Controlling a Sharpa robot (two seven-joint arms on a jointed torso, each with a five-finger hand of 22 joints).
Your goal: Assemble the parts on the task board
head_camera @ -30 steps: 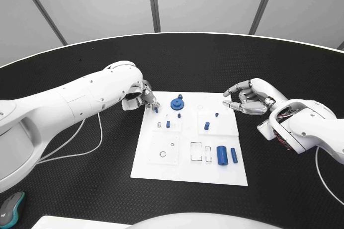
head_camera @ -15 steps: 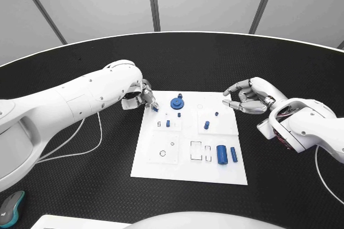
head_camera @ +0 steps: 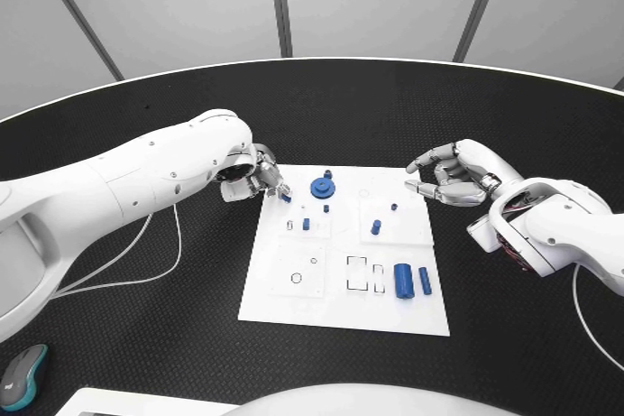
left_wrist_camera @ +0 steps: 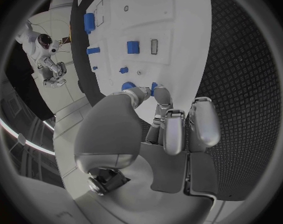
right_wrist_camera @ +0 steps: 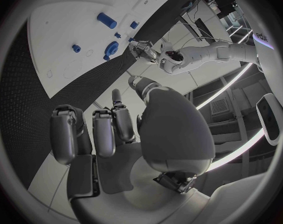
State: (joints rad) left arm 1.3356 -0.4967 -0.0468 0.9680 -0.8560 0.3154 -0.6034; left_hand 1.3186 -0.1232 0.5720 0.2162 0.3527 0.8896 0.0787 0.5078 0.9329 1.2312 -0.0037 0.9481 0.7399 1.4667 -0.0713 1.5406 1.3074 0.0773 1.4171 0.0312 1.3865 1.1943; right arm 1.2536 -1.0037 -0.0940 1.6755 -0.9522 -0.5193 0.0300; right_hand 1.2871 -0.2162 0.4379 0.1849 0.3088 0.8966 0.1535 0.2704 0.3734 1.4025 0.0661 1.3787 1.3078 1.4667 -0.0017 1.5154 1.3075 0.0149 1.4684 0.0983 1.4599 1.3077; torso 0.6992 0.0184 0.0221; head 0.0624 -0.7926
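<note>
The left hand (head_camera: 261, 179) pinches a small blue part (head_camera: 284, 198) over the board's (head_camera: 341, 312) far left corner. It should lower it straight. The right hand (head_camera: 451, 179) waits empty, fingers apart, by the board's far right edge.

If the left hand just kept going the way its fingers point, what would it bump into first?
Hard to say: the left hand is pinching a small blue piece at the task board's far left corner. Heights are hard to judge, so I can't tell whether it would meet the board's top first, or whether it would meet the round blue part near the far edge or pass above it.
</note>
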